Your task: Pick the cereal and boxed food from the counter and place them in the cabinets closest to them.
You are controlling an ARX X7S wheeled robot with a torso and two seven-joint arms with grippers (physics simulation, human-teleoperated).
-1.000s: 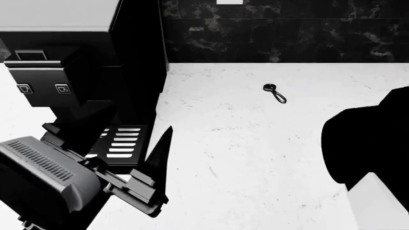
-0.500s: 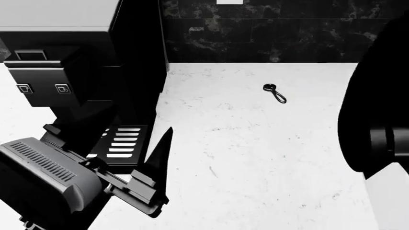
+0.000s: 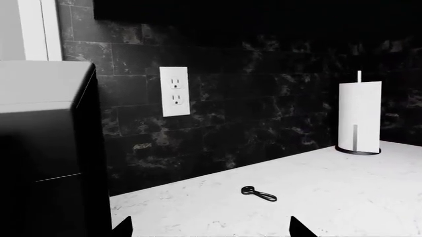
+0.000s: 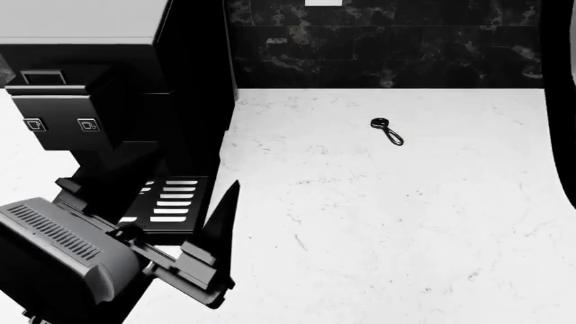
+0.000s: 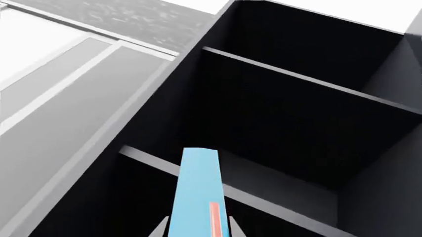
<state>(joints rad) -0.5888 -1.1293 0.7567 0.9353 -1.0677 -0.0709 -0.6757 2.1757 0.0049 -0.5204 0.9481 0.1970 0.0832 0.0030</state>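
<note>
My right gripper is shut on the narrow edge of the bright-blue cereal box, which has a thin red stripe. It holds the box up in front of an open dark cabinet, level with the lower shelf. In the head view only a dark part of the right arm shows at the right edge. My left gripper is open and empty, high over the white marble counter in front of the coffee machine; its two fingertips stand wide apart. The boxed food is out of view.
A dark coffee machine with a slotted drip tray stands at the counter's left. A small black key-like object lies near the dark tiled wall. A paper towel roll and a wall outlet show in the left wrist view.
My right arm has risen and swung right, from covering the head view's lower right to only its right edge. The left gripper has dropped slightly.
</note>
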